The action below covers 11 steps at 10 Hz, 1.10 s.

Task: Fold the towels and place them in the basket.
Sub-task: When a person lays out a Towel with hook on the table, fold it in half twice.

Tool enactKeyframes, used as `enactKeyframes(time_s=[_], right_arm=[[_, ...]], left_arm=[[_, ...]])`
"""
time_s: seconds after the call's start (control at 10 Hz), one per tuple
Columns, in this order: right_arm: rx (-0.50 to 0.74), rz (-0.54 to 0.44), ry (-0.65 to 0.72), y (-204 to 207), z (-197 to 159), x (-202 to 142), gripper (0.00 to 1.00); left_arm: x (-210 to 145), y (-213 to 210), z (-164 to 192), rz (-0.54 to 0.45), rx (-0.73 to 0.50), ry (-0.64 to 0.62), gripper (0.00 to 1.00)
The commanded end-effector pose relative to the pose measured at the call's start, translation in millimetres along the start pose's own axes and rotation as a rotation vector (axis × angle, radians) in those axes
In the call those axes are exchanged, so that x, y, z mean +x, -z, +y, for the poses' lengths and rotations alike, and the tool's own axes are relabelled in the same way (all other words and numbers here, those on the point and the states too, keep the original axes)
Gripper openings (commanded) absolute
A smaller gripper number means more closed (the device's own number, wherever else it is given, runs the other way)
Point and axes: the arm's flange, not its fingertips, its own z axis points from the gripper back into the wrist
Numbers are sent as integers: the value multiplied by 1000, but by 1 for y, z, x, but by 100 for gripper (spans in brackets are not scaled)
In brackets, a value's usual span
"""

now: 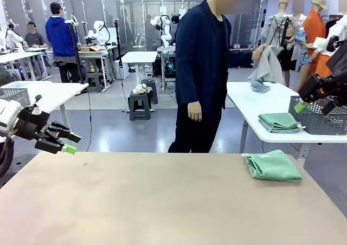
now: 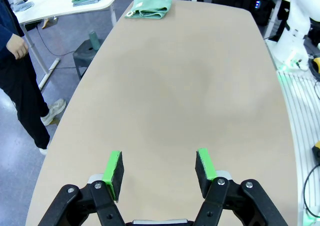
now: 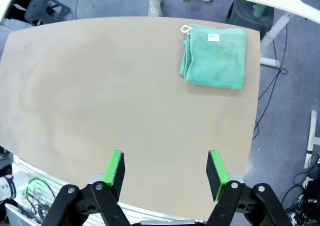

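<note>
A mint green towel (image 1: pixel 272 165) lies folded on the brown table near its far right edge; it also shows in the left wrist view (image 2: pixel 149 7) and, with a small white corner loop, in the right wrist view (image 3: pixel 216 56). The dark grey mesh basket (image 1: pixel 320 123) stands on the white side table behind it. My left gripper (image 1: pixel 71 143) hovers open over the table's left edge, nothing between its pads (image 2: pixel 160 168). High at the right, in front of the basket, my right gripper (image 1: pixel 314 108) is open and empty too (image 3: pixel 166 170).
A person (image 1: pixel 200 71) stands beyond the far edge, one hand down, the other holding a light grey cloth over the white side table. A folded green cloth stack (image 1: pixel 280 122) rests on the white side table (image 1: pixel 255 101) next to the basket. Another mesh basket (image 1: pixel 13 96) sits on a white table at the left.
</note>
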Motion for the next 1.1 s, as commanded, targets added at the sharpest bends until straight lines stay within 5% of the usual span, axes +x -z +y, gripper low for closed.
enactKeyframes(time_s=[0.0, 1.0], right_arm=[[-2, -2, 8, 2, 1, -1, 82], [-2, -2, 8, 2, 1, -1, 82]], left_arm=[[1, -1, 0, -5, 1, 2, 74], [1, -1, 0, -5, 1, 2, 74]])
